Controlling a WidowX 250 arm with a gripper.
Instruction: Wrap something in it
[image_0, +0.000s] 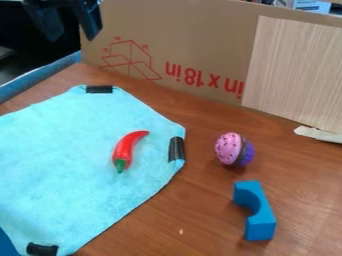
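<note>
My gripper (72, 36) showed black alongside a turquoise cloth (60, 145) with black edge patches (176, 149), a red, green-stemmed pepper (125, 147), a dark-speckled pink-and-purple toy cupcake (230, 148) and a blue block (260, 226).

Illumination is diffuse and moderately bright across the cloth (73, 150). Shadows are soft and short: one under the toy cupcake (230, 148), right of the cloth, another at the blue block's (261, 227) base, lower right of it. Beyond the cloth's upper-left edge, the background is deeply dark.
</note>
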